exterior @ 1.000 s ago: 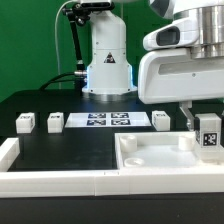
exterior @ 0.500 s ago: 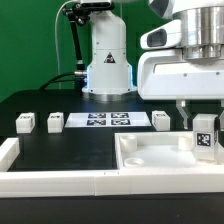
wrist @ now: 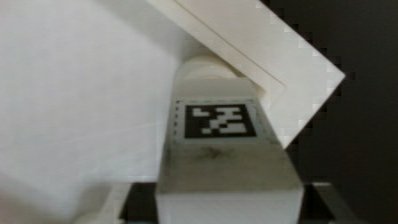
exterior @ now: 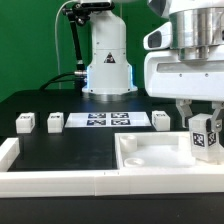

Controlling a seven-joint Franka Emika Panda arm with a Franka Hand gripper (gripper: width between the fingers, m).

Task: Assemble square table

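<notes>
The square table's white panel (exterior: pixel 160 157) lies rim-up at the exterior view's right. My gripper (exterior: pixel 204 121) is shut on a short white tagged leg (exterior: pixel 207 138) and holds it slightly tilted over the panel's near right corner. In the wrist view the leg (wrist: pixel 221 125) fills the middle between my dark fingers (wrist: pixel 146 200), its end over the panel's corner rim (wrist: pixel 267 60). I cannot tell whether the leg touches the panel. Three other legs stand on the black table: two at the left (exterior: pixel 25 122) (exterior: pixel 55 122) and one behind the panel (exterior: pixel 161 120).
The marker board (exterior: pixel 105 121) lies flat between the legs. A long white L-shaped rail (exterior: pixel 50 181) runs along the front edge and up the left side. The robot's base (exterior: pixel 107 60) stands at the back.
My gripper has shifted a little sideways with the leg and turned a lot, so the leg now hangs tilted over the panel's corner. Nothing else has moved.
</notes>
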